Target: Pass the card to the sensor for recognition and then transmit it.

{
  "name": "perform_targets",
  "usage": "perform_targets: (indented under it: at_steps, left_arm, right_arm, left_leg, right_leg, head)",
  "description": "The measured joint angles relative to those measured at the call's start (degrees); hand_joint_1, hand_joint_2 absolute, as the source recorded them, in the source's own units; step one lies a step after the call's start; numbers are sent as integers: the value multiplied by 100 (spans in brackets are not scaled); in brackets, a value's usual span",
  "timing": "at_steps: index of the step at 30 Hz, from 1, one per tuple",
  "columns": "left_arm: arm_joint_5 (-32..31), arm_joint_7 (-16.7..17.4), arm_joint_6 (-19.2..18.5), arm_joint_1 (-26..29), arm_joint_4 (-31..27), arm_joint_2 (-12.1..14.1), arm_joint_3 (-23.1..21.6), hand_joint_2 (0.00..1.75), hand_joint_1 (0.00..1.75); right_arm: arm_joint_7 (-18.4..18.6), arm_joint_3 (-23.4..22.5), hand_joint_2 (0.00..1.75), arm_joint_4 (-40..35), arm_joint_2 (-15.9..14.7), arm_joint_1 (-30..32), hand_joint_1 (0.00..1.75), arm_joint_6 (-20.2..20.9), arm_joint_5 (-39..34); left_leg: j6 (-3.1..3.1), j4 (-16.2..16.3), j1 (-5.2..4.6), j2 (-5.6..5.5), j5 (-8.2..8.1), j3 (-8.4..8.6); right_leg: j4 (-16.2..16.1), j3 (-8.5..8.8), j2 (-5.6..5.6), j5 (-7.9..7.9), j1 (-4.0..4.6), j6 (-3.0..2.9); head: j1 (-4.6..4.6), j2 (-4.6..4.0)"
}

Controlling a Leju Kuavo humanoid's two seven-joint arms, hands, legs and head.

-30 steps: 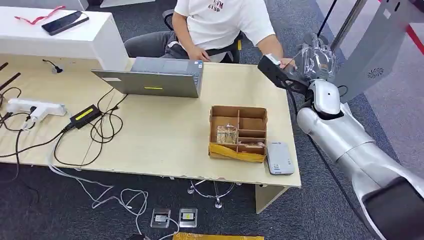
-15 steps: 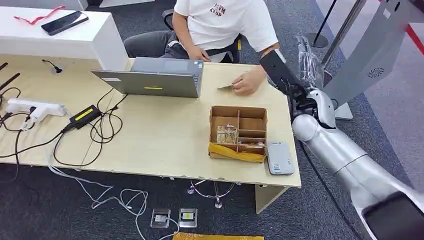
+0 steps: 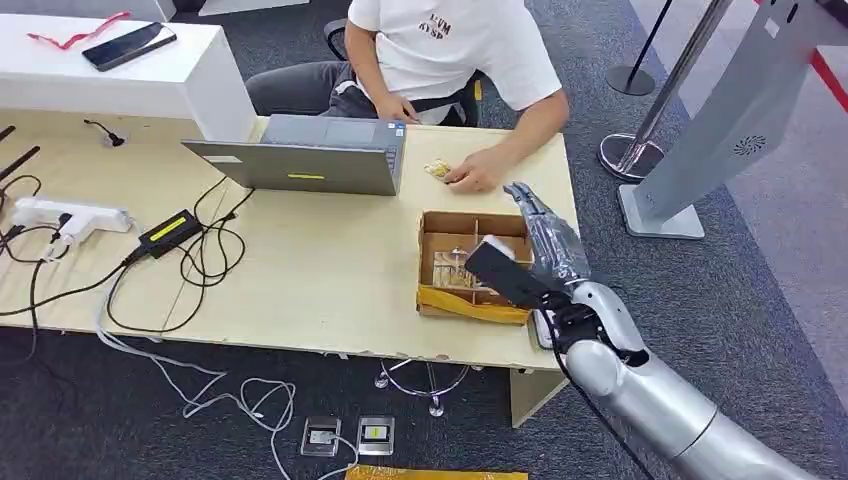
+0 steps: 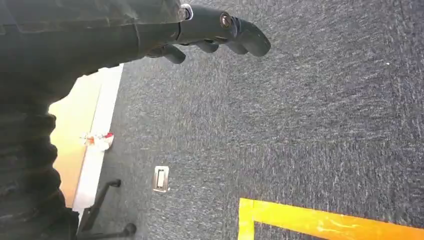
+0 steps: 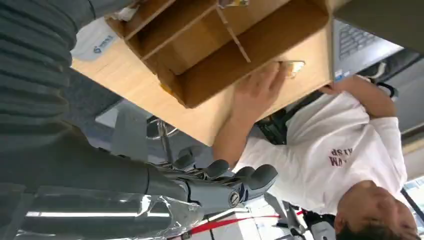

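Half a second ago the silver right arm was stretched up toward the seated person in the white T-shirt (image 3: 450, 45); now it is drawn back over the near corner of the pale wooden desk (image 3: 300, 270), and the right hand (image 3: 545, 235) hangs above the far-right side of the open brown cardboard divider box (image 3: 478, 265). Its fingers are extended with nothing between them in the head view, and the right wrist view likewise shows them loosely apart and empty. The small pale card (image 3: 437, 170) now lies on the desk just to the right of the grey laptop (image 3: 310, 155), under the fingertips of the person's hand (image 3: 478, 176), so the handover looks complete and the robot seems to be returning, perhaps for another card.

The divider box has several compartments; a middle-left one holds a small clump of what seem to be clear-wrapped cards (image 3: 455, 268), though the detail is too fine to be sure, and a small near-right compartment also holds a wrapped item. The flat grey card sensor (image 3: 545, 325) lies on the desk just beside the box's right wall, partly hidden by the arm.

The left hand (image 4: 215, 32) hangs over dark carpet, its fingers lightly curled but apart, holding nothing.
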Motion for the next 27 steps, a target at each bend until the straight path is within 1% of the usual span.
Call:
perform_targets:
  at_steps: [4,7,10,19,24,27]
  left_arm:
    - [7,0,11,0,4,0,0,175,0]
    - [22,0,24,-1,2,0,-2,175,0]
    - [28,0,44,-2,2,-4,-2,175,0]
    - [78,0,68,-3,2,-15,-26,175,0]
    - [125,0,74,-5,2,-15,-26,175,0]
    - [155,0,74,-6,2,-15,-26,175,0]
  right_arm:
    - [347,46,175,-63,-63,133,0,301,585]
    - [530,83,175,-61,-76,216,0,532,803]
    - [653,116,175,-39,-79,249,0,647,966]
    - [787,214,175,195,-81,274,0,922,1372]
    - [797,271,175,328,-57,273,0,1071,1424]
    - [789,332,175,424,-48,272,0,1084,1459]
  left_leg:
    - [0,0,0,0,0,-1]
    - [0,0,0,0,0,-1]
    - [0,0,0,0,0,-1]
    - [0,0,0,-1,0,-3]
    - [0,0,0,-1,0,-3]
    - [0,0,0,-2,0,-4]
  right_leg:
    - [0,0,-1,0,0,0]
    - [0,0,0,0,0,0]
    - [0,0,0,0,0,0]
    - [0,0,-1,0,0,0]
    - [0,0,-2,0,0,0]
    - [0,0,-3,0,0,0]
  head:
    - [0,0]
    - [-2,-2]
    - [-2,-2]
    - [-2,-2]
    - [0,-2]
    - [-2,-2]
